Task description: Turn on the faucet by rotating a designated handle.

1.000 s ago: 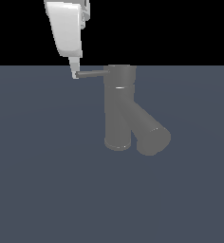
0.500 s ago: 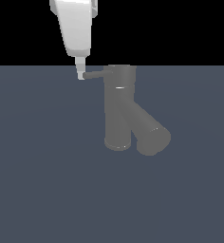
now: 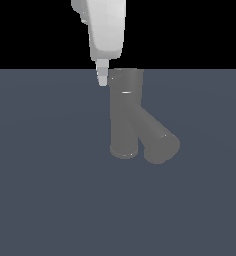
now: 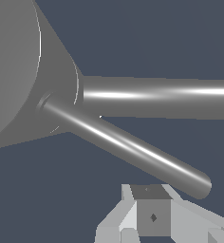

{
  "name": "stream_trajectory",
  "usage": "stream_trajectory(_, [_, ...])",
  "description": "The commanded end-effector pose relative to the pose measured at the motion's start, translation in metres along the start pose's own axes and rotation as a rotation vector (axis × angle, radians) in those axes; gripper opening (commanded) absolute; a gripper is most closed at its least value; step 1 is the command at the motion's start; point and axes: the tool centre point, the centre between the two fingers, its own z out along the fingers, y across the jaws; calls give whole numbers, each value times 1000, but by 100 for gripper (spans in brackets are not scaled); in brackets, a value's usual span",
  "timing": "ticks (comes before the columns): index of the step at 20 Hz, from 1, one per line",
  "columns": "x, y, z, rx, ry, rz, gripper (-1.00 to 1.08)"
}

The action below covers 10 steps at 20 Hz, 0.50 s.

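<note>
The grey faucet [image 3: 125, 117] stands upright on the dark floor, and its thick spout [image 3: 157, 142] slants down toward the exterior view's right. My white gripper [image 3: 103, 76] hangs from above with its fingertips together, right against the side of the faucet's top cap on the exterior view's left. There the fingertips are just left of the handle. In the wrist view the handle [image 4: 133, 149] is a thin shiny rod sticking out from the faucet's top [image 4: 19, 71], apart from the thick spout [image 4: 156, 97]. My gripper [image 4: 151, 214] sits just beside the rod's free end, shut and holding nothing.
A flat dark blue-grey floor [image 3: 50, 190] spreads around the faucet, with a black background above it.
My gripper has slid toward the exterior view's right, up to the faucet's cap. The handle has swung with it and now looks far shorter in the exterior view.
</note>
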Motion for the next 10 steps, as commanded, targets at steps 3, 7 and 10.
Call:
stream_trajectory(3, [28,19,0,-4,0,29,-100])
stream_trajectory(7, [24,16,0,-1,1,8,-100])
stream_trajectory(10, [42,16,0,-2,1,12,-100])
